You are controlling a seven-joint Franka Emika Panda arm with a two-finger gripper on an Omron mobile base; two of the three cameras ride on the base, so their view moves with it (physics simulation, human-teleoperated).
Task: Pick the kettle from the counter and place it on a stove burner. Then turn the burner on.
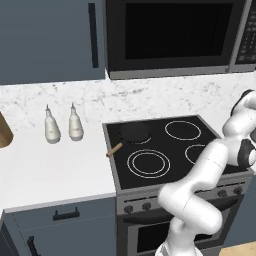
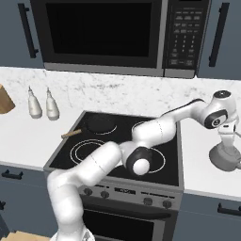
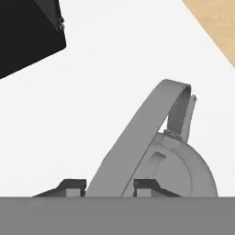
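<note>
The grey metal kettle stands on the white counter to the right of the cooktop. My gripper reaches down onto it from above. In the hand view the kettle's arched handle runs between the two fingertips of my gripper, and both press against its sides, so the gripper is shut on it. Below the handle I see the kettle's domed lid. The stove burner with two white rings lies at the cooktop's front left, far from the hand.
A dark pan with a wooden handle sits on the back left burner. Two white bottles stand on the left counter near a wooden block. A microwave hangs over the stove. The cooktop's black corner lies near the kettle.
</note>
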